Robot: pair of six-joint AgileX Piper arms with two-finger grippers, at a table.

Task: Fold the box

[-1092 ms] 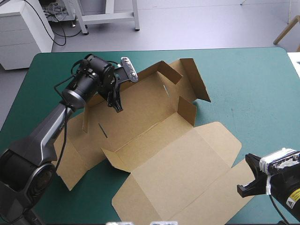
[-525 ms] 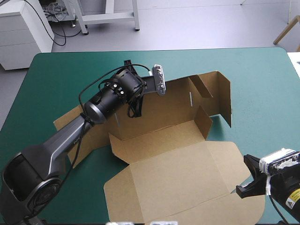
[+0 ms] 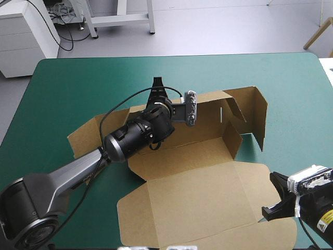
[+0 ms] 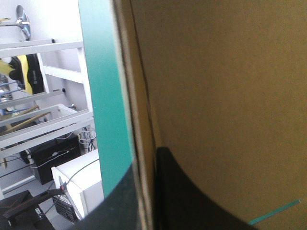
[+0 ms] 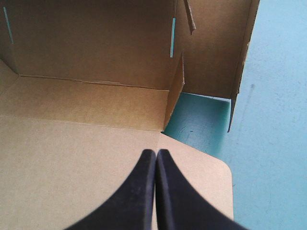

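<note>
Box of brown cut board (image 3: 203,192): lies at the middle of the teal-green table cover (image 3: 62,83), partly erected.

Concealed: the left arm (image 3: 78,172) crosses the box's left half and hides part of the floor and wall there. The left wrist view gives a brown field, one board edge, a strip of cover and the room beyond. The lid's near edge runs to the limit of the high view and cannot be traced in full.

Left gripper (image 4: 146,160): black fingers (image 4: 192,201) pinch the top edge of the far wall (image 3: 208,125), all but closed, with the sheet between them.

Right gripper (image 5: 155,154): fingers pressed together in one point, nothing between them, above the lid's right side. They do not touch the board.

Condition: far wall upright, with narrow slots cut in it. Right end flaps (image 3: 255,112) raised and angled. Left end flap (image 3: 86,138) raised and angled. Lid (image 3: 208,208) flat and open, corners rounded.

Clearance: cover shows broad along the table's far edge and between the box and the table's right edge.
</note>
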